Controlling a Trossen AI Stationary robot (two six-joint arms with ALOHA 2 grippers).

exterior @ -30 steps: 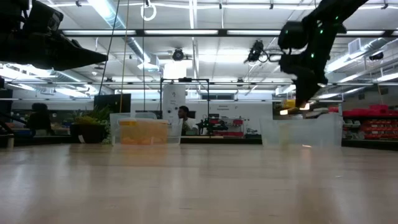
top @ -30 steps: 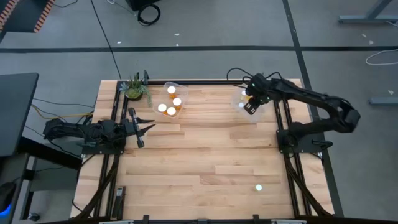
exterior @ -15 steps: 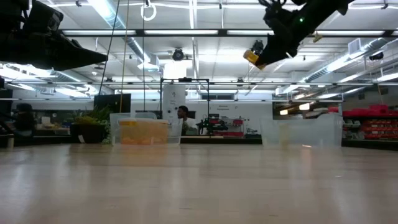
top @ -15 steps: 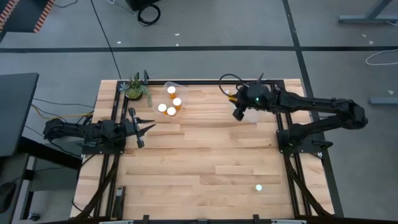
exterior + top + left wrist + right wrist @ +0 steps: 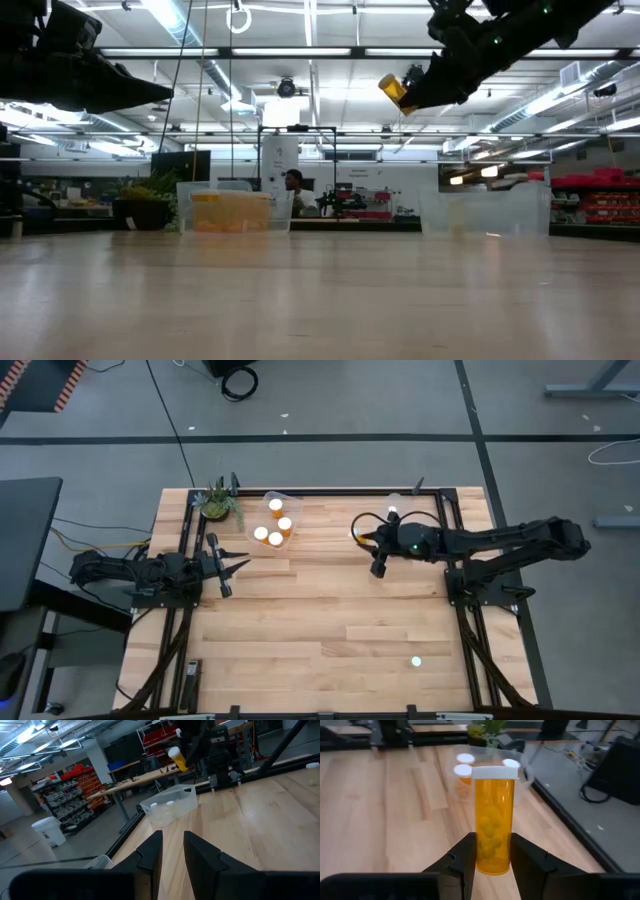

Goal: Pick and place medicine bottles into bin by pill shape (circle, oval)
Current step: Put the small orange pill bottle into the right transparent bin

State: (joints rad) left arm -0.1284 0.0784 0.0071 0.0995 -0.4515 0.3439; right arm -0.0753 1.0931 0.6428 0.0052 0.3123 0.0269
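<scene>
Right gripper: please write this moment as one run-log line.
right gripper: shut on medicine bottle, airborne | left gripper: idle at left edge | bin: four bottles

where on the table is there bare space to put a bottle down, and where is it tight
The middle and near part of the wooden table lie bare, apart from one small white spot near the right corner. It is crowded at the far edge: the left bin holds bottles beside the plant, and the right gripper holds an orange bottle above the far middle.

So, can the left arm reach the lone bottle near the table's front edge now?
Probably not easily. The left gripper waits at the left side, and the bottle stands far across toward the right front. Nothing blocks the way, but the right arm sits closer.
</scene>
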